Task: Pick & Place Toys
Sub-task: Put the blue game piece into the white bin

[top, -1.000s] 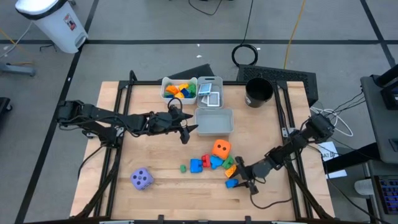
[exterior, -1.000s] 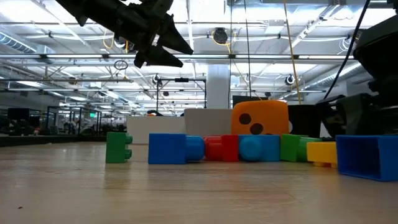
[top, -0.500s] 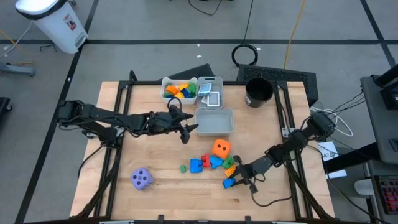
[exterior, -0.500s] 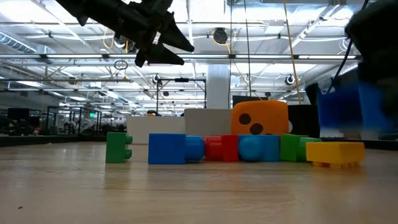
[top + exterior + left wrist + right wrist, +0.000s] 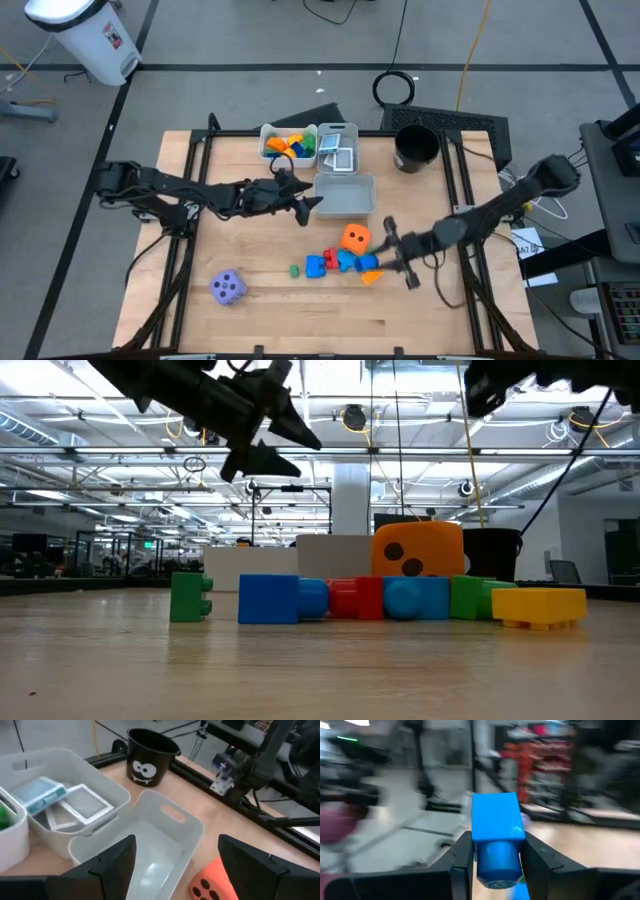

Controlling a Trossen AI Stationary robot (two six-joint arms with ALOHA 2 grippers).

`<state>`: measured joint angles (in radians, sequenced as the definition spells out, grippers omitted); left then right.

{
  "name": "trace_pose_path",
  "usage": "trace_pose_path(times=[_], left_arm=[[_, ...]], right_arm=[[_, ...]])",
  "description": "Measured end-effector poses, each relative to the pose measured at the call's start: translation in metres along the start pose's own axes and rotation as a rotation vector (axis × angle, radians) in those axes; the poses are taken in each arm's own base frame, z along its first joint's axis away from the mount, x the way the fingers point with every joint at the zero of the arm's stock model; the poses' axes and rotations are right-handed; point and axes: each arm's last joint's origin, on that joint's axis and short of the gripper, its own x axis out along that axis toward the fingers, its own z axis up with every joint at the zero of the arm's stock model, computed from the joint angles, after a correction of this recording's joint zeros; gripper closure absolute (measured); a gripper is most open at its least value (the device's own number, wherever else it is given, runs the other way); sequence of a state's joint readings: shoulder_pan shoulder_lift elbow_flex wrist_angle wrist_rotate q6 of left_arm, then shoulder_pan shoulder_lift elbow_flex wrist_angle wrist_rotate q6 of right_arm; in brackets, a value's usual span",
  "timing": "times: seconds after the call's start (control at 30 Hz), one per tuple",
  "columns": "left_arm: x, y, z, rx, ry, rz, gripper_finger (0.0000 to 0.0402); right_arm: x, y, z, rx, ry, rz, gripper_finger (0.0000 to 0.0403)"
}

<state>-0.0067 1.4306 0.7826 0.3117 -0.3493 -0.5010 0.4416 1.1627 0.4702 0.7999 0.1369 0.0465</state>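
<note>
Right gripper (image 5: 496, 862) pinches a blue block (image 5: 496, 837) between its two dark fingers, the block standing up out of the grip; seen from above, this gripper (image 5: 392, 250) hangs over the table at about three o'clock from the toy cluster, just beside the orange die (image 5: 354, 238). Left gripper (image 5: 176, 857) is spread apart and carries nothing, poised just left of the empty grey bin (image 5: 155, 835), with the orange die (image 5: 212, 877) at roughly five o'clock of it. No readable writing shows; the markings include a cartoon face with two eyes and a toothy grin on the black cup (image 5: 149, 756), and dark pips on the orange die. Picture cards (image 5: 65, 802) lie in the adjoining bin. On the wood, a green block (image 5: 190, 598), a blue block (image 5: 280, 600), a red block (image 5: 355, 598) and a yellow block (image 5: 540, 607) sit in a row. A purple die (image 5: 228, 288) rests well apart at eight o'clock of the cluster.
</note>
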Motion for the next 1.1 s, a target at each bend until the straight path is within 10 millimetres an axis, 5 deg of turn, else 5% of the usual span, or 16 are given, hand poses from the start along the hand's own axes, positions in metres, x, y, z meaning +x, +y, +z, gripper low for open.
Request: trace_pose_path(times=[0.2, 0.4, 0.83, 1.1], left_arm=[[0.019, -0.011, -0.006, 0.073, -0.078, -0.173, 0.0127], [0.034, -0.027, -0.030, 0.204, -0.101, -0.378, 0.0134], [0.066, -0.064, -0.038, 0.410, -0.120, -0.433, 0.0041], [0.065, -0.065, -0.040, 0.414, -0.086, -0.465, 0.0046]], right_arm=[[-0.010, -0.026, -0.008, 0.051, 0.138, -0.208, 0.0316], [-0.014, -0.031, -0.015, 0.057, 0.137, -0.228, 0.0316], [-0.015, -0.029, -0.018, 0.017, 0.167, -0.192, 0.0316], [-0.015, -0.028, -0.021, 0.037, 0.204, -0.166, 0.0316]])
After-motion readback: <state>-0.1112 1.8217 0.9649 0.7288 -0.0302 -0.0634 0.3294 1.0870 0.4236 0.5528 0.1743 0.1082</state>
